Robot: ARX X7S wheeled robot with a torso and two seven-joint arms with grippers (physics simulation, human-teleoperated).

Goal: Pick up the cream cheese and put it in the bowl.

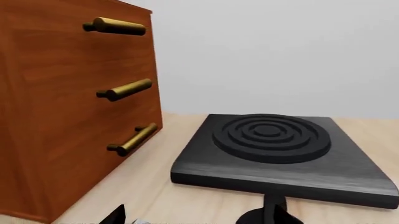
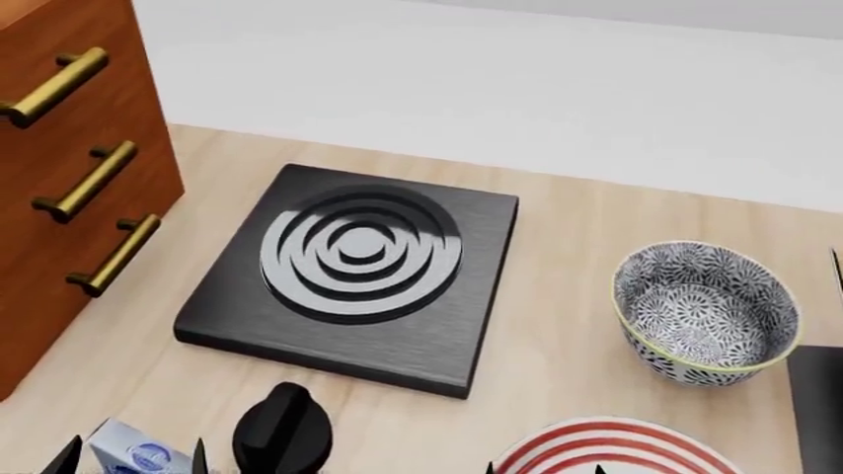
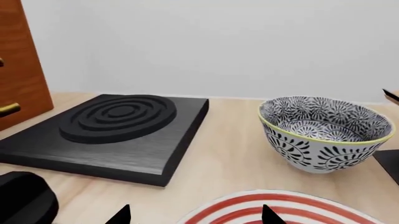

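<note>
My left gripper [image 2: 132, 456] sits at the near edge of the table [image 2: 567, 326], its two dark fingertips spread either side of the cream cheese [image 2: 136, 449] — whether they touch the box I cannot tell, since only its top corner with the blue label shows in the head view. Just beside it stands a black knob [image 2: 283, 427], in front of the black burner plate [image 2: 355, 267] with its raised rings. The wooden drawer cabinet [image 2: 66, 188] with three brass handles rises at my left. My right gripper [image 3: 194, 215] hovers with its fingertips spread apart over the red-ringed plate [image 2: 613, 449], holding nothing. The patterned bowl [image 2: 705, 311] stands upright beyond that plate, well apart from the cream cheese, at the burner plate's right.
</note>
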